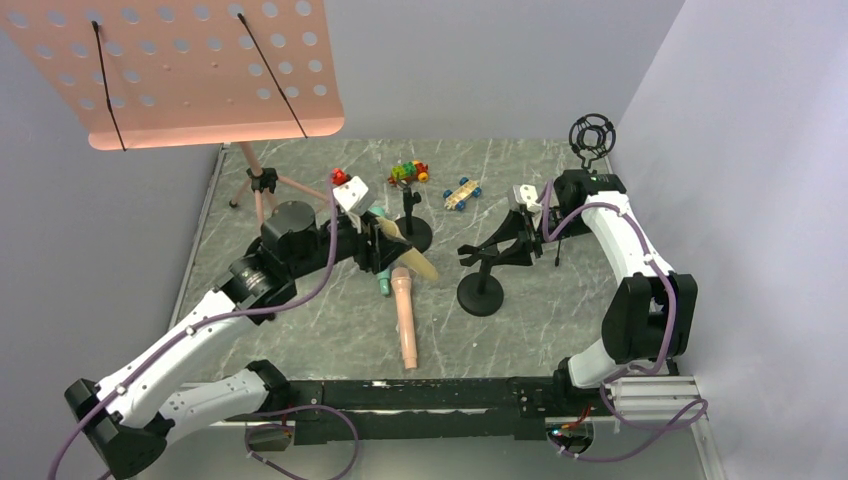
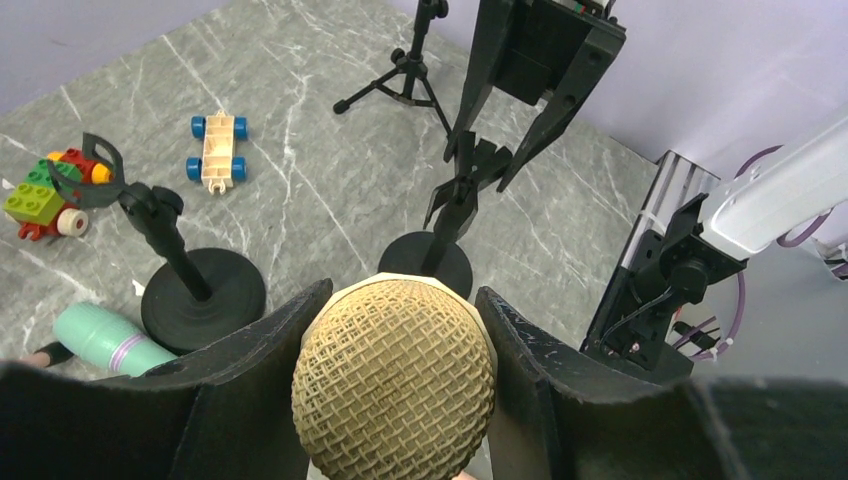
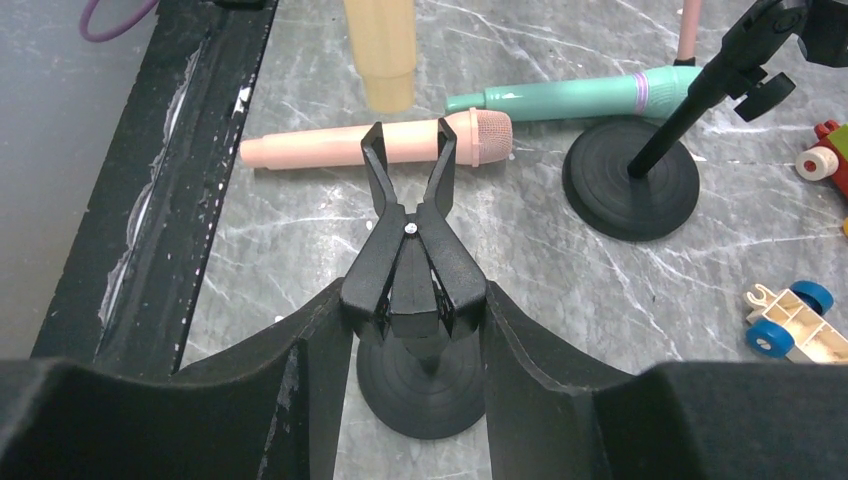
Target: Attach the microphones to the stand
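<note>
Pinches pale yellow microphone point(image 2: 395, 385) near its mesh head in left tool point(image 2: 400, 295); squeezes stand clip point(image 3: 410, 240) in right tool point(image 3: 415, 300). Probably light, stiff, slick plastic: best gripped mid-body. Leaves peach-pink microphone point(image 3: 370, 145) and mint-green microphone point(image 3: 570, 95) lying on bench point(image 3: 600, 300) beyond right tool.

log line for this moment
left gripper: grips yellow microphone | right gripper: grips stand clip | pink microphone, green microphone: on table
</note>
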You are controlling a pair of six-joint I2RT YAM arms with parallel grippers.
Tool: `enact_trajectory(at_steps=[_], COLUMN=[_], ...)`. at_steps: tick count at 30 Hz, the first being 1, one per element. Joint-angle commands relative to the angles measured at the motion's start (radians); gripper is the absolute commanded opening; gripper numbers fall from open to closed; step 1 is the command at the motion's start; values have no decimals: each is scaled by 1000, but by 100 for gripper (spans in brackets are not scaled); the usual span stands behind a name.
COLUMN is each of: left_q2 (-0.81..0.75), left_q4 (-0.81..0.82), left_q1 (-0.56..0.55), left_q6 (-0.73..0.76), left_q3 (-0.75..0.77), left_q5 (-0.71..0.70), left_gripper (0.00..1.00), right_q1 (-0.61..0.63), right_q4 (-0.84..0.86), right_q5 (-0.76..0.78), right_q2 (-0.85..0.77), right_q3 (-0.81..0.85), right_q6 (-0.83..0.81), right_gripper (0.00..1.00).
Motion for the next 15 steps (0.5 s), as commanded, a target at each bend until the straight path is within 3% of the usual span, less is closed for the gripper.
enact_trajectory(at_steps=[1,7,12,15], left_q2=[44,136,178,178], left_q4=[36,12,-24,-25], left_q1=[2,-21,-51,-56], left_q6=[35,74,109,112], left_q3=[101,187,237,237], left_q5=[40,37,11,7], left_gripper=[0,0,0,0], right_q1=[2,3,3,3], right_q4=[-14,-34,-47,-45], right_q5=[-26,-26,-29,-37], right_q2=[-5,5,6,6], right_q3=[22,25,25,24], right_q6=[-24,-40,-61,-66], right_gripper=[14,18,50,57])
